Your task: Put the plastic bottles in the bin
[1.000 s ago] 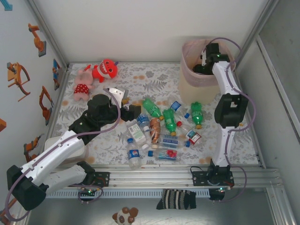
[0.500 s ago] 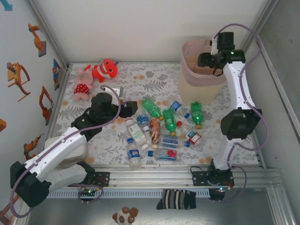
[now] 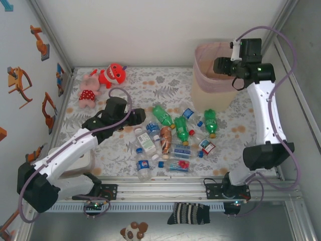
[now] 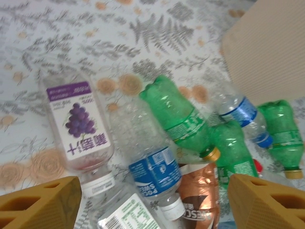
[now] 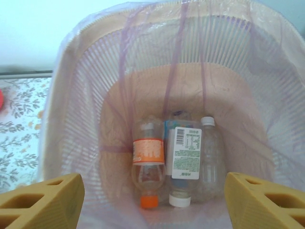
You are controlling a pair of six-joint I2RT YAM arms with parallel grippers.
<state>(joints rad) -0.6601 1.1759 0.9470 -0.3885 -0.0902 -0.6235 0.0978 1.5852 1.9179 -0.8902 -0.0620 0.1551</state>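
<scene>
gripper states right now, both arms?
Left gripper: open, empty, above the bottles.
Right gripper: open, empty, above the bin.

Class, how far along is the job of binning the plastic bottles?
Done: at least three clear plastic bottles lie inside the pink-rimmed beige bin. In hand: nothing; the right gripper hovers open over it, the left gripper open above the green, clear and brown bottles. Left: those, roughly ten, on the floral table.
</scene>
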